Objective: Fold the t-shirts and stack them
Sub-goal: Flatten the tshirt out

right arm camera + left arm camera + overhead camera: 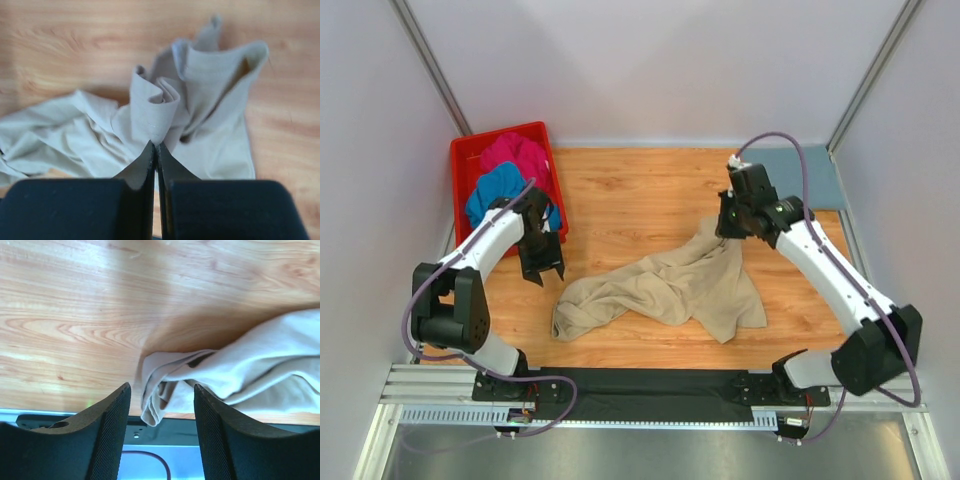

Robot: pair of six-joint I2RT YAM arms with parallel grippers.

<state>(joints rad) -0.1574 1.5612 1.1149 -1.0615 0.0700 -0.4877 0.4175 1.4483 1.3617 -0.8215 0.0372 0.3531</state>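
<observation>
A crumpled beige t-shirt (675,290) lies across the middle of the wooden table. My right gripper (156,146) is shut on a hemmed fold of the beige t-shirt (155,107), and in the top view that gripper (725,232) holds the cloth's far right corner lifted. My left gripper (542,272) hovers open just left of the shirt's near left end. In the left wrist view a bunched end of the beige t-shirt (160,395) shows between the spread fingers (112,427), untouched. A magenta t-shirt (515,152) and a bright blue t-shirt (498,192) lie in the bin.
A red plastic bin (462,165) stands at the table's far left corner, close behind my left arm. A grey-blue panel (800,175) lies at the far right. A black strip and metal rail (650,395) run along the near edge.
</observation>
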